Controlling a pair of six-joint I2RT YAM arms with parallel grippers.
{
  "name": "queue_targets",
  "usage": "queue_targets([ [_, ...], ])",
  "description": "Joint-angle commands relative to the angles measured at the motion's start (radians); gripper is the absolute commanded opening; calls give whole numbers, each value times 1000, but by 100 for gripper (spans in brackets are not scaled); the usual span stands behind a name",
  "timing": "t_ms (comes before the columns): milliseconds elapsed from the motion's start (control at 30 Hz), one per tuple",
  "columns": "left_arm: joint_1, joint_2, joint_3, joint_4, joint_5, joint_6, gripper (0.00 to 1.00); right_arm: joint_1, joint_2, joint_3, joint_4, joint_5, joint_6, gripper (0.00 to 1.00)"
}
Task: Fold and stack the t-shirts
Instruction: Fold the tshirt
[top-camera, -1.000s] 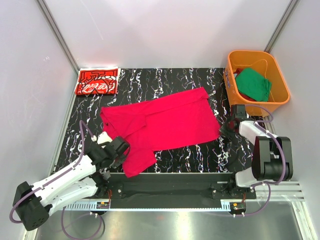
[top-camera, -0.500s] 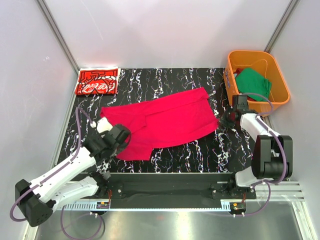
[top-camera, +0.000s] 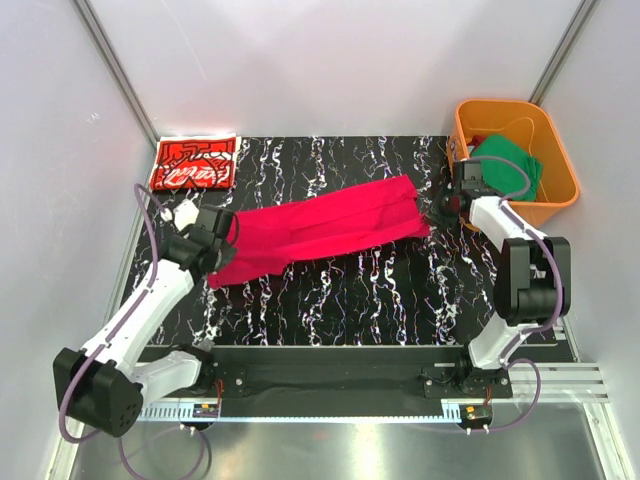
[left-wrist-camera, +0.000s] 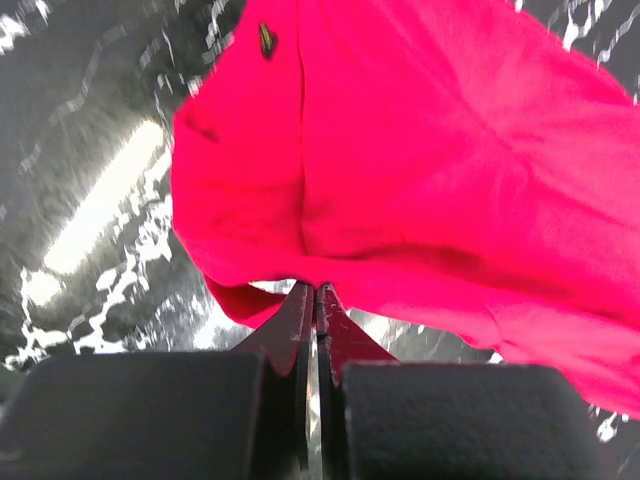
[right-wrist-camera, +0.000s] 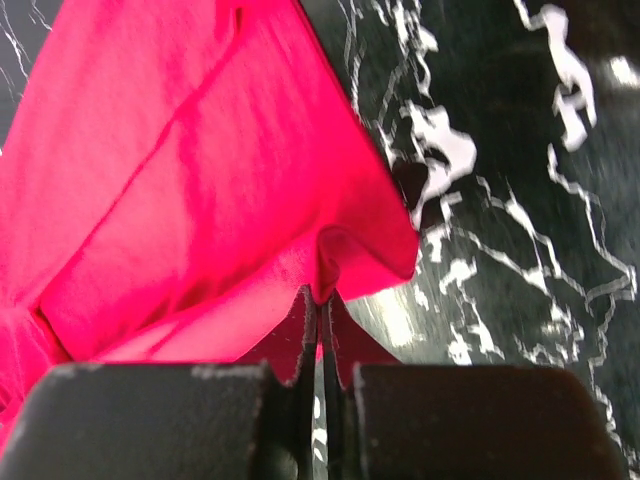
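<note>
Both jaws (left and right) pinch opposite ends of the crimson t-shirt (top-camera: 320, 228), which stretches between them.

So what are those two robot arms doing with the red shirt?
They're folding t-shirts. The left hand and the right hand are each shut on one end of the plain red t-shirt, which stretches between them across the table as a long band. A printed red t-shirt already lies folded at the far left corner. A green t-shirt sits in the orange tub, not yet folded.
</note>
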Motion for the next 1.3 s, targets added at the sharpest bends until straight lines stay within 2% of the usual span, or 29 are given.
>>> queue_targets([
  [0, 54, 35, 70, 71, 26, 102, 0, 8, 49, 75, 16, 9, -33, 0],
  [267, 91, 178, 90, 159, 85, 151, 0, 13, 144, 179, 19, 18, -42, 0],
  [767, 123, 287, 136, 202, 101, 178, 0, 36, 305, 426, -68, 42, -90, 2],
  [1267, 152, 400, 197, 230, 128, 199, 0, 36, 405, 529, -108, 68, -104, 2],
])
